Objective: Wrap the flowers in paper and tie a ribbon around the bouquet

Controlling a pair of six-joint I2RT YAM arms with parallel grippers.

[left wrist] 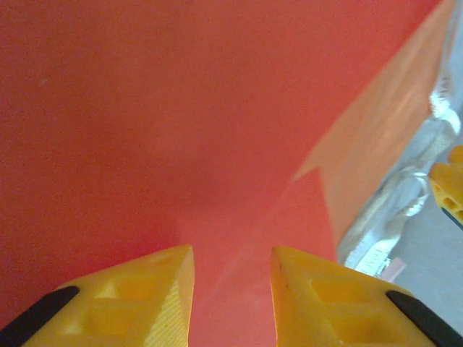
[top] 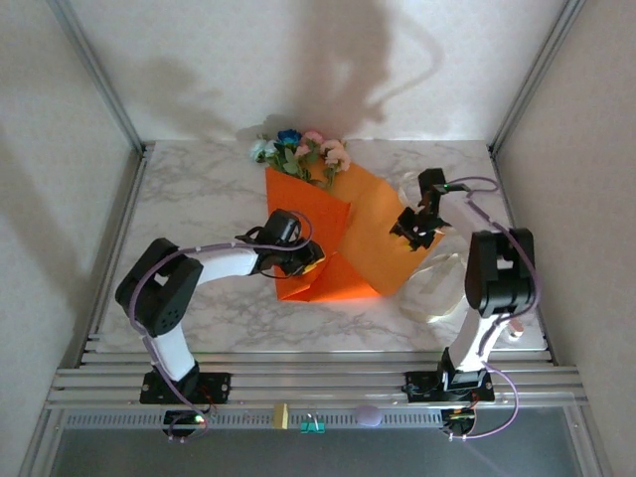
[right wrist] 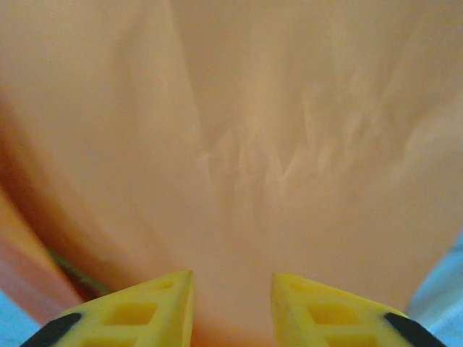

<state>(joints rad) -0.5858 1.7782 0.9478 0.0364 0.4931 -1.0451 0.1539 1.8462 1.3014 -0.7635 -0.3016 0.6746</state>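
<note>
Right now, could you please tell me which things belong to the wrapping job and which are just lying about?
Job: flowers, paper, and a pale strip, probably the ribbon.
Lying about, on the front rail: yellow block, green clip, lilac lump.

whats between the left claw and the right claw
The folded orange paper covers the stretch from the left claw to the right claw, in the top external view.

The orange paper lies folded on the marble table; the flowers poke out of its far edge; the left gripper sits on the paper's near-left fold; the right gripper is over its right flap; the left arm and right arm reach in from the near edge.
</note>
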